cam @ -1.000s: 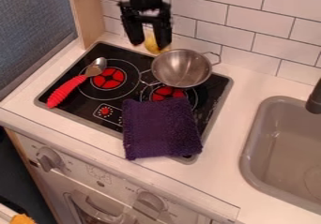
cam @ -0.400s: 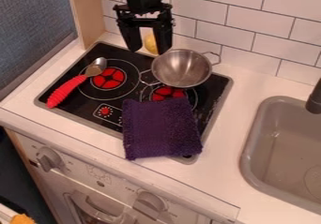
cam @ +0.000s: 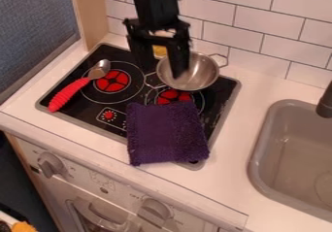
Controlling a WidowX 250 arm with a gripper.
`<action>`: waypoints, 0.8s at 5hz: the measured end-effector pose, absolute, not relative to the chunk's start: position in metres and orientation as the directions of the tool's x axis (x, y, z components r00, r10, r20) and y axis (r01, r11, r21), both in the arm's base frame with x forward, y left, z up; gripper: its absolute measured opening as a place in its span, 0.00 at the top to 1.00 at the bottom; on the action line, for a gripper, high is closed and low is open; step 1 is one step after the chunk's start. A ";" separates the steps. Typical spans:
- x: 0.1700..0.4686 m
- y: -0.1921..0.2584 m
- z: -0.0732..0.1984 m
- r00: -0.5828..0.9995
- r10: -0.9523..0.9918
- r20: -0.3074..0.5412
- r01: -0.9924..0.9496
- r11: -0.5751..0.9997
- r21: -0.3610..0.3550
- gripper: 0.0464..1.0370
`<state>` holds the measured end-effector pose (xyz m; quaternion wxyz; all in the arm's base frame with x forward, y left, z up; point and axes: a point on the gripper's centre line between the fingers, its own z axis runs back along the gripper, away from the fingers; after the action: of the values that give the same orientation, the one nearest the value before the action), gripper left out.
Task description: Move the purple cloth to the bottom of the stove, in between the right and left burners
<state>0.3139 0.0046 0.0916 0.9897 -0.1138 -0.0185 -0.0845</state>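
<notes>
My gripper [cam: 160,71] hangs open over the back of the stove, in front of the left part of the metal pot, with nothing between its fingers. The purple cloth [cam: 166,134] lies flat over the front right of the stove [cam: 85,109] and hangs over its front edge onto the counter. It covers part of the right burner [cam: 174,96] and some of the control marks. The left burner [cam: 113,81] has a spoon beside it. The cloth is below the gripper in the view, apart from it.
A metal pot [cam: 198,74] stands at the back right of the stove. A spoon with a red handle [cam: 69,94] lies on the left side. Something yellow [cam: 159,50] is behind the gripper. The sink [cam: 259,143] and faucet are at the right.
The gripper has come forward, from above the back edge of the stove to in front of the pot. The cloth, pot and spoon have stayed put.
</notes>
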 end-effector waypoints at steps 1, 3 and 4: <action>0.296 -0.009 0.079 0.979 -0.197 0.057 0.205 0.959 -0.195 0.04; 0.275 -0.007 0.047 0.971 -0.225 0.084 0.232 0.969 -0.090 0.04; 0.279 -0.001 0.045 0.972 -0.212 0.103 0.217 0.975 -0.047 0.04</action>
<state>0.2789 -0.0011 0.0451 0.9925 -0.0292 -0.0488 -0.1081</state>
